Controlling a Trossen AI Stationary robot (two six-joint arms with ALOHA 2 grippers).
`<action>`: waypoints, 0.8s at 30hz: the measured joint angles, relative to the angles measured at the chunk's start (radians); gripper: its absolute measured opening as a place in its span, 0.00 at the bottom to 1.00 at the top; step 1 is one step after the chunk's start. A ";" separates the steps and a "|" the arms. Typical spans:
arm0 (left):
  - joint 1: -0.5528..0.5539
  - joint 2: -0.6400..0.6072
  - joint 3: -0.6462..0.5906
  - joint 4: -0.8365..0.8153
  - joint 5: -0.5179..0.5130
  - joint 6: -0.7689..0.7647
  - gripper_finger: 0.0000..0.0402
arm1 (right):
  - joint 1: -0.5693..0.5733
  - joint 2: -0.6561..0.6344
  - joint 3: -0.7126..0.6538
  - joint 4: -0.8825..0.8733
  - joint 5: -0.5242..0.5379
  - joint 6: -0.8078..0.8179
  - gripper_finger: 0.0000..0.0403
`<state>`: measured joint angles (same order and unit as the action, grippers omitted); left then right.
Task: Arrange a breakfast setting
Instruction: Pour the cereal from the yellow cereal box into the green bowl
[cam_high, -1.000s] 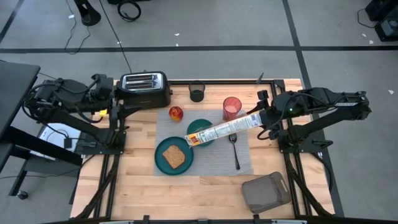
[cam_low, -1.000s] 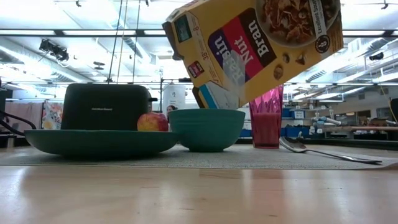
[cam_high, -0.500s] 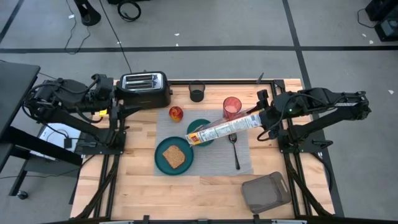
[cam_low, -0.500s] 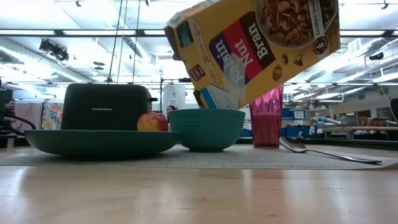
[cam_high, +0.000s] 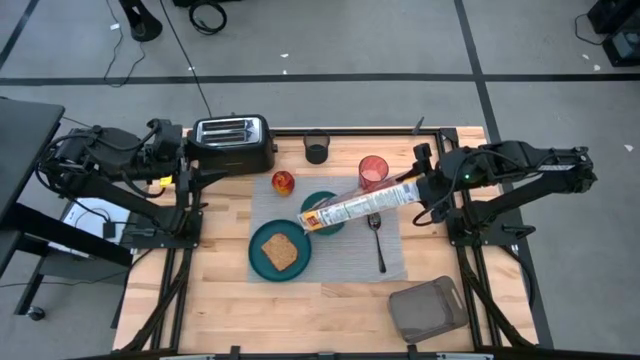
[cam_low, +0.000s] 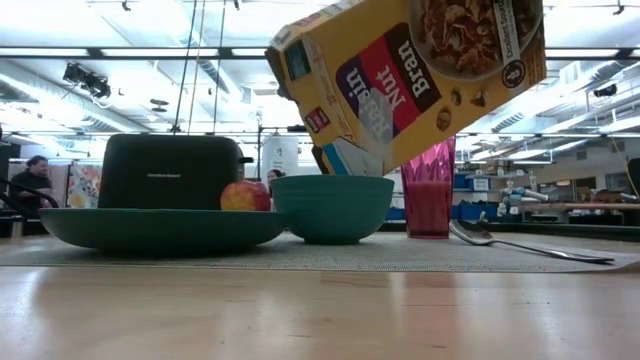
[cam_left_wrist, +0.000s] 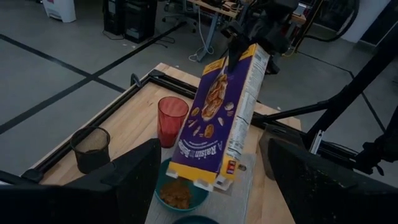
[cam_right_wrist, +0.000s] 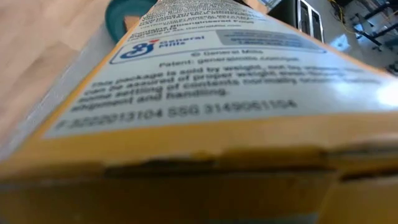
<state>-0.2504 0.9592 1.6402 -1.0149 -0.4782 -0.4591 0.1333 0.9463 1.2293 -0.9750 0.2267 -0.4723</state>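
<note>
Jaws of right gripper (cam_high: 418, 190) seemingly clamp tilted cereal box (cam_high: 355, 207) over bowl (cam_high: 324, 203).

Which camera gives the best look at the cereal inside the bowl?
The left wrist view: brown cereal shows in the bowl below the tilted box. In the high view the box covers it; the low view shows the bowl's outside; the right wrist view, mostly box.

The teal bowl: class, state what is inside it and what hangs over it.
Inside the bowl lies brown cereal. The tilted cereal box, held by the right gripper, hangs above, hiding part of the bowl's far side.
</note>
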 joint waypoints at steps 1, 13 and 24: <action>0.000 0.000 0.000 0.000 0.000 0.000 0.75 | 0.000 0.000 0.000 0.007 -0.013 0.001 0.50; 0.000 0.000 0.000 0.000 0.000 0.000 0.75 | 0.008 0.000 -0.001 0.002 0.000 0.013 0.50; 0.000 0.000 0.001 0.000 0.000 -0.001 0.75 | 0.009 0.001 -0.001 0.007 -0.014 0.007 0.50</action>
<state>-0.2502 0.9592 1.6413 -1.0147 -0.4782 -0.4603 0.1418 0.9474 1.2285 -0.9680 0.2127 -0.4648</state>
